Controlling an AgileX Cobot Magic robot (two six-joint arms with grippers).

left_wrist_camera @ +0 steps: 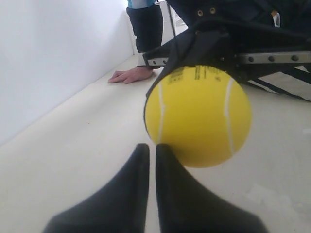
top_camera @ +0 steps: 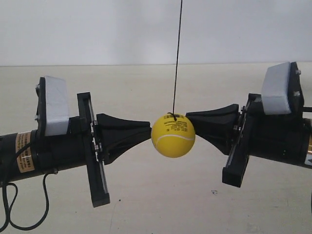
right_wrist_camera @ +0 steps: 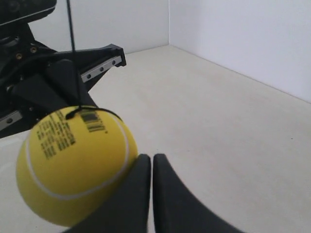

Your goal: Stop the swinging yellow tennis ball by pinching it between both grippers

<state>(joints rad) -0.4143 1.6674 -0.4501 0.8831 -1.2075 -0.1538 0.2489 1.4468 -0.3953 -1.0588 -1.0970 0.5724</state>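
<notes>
The yellow tennis ball (top_camera: pixel 173 135) hangs on a thin black string (top_camera: pixel 178 53) between two black cone tips. At the exterior view's left, one arm's gripper (top_camera: pixel 147 132) touches the ball's side. The gripper of the arm at the exterior view's right (top_camera: pixel 190 117) meets its upper opposite side. In the left wrist view my left gripper (left_wrist_camera: pixel 151 145) is shut, one fingertip against the ball (left_wrist_camera: pixel 199 114), which sits off-centre. My right gripper (right_wrist_camera: pixel 152 156) is shut too, and the ball (right_wrist_camera: pixel 73 170) presses on one finger's outer side. Nothing is between either pair of fingers.
A pale beige surface (top_camera: pixel 156 204) lies below, with white walls behind. A person in dark clothes (left_wrist_camera: pixel 148 24) rests a hand (left_wrist_camera: pixel 129 75) on the surface far beyond the ball. A black cable (top_camera: pixel 9 209) loops under the arm at the exterior view's left.
</notes>
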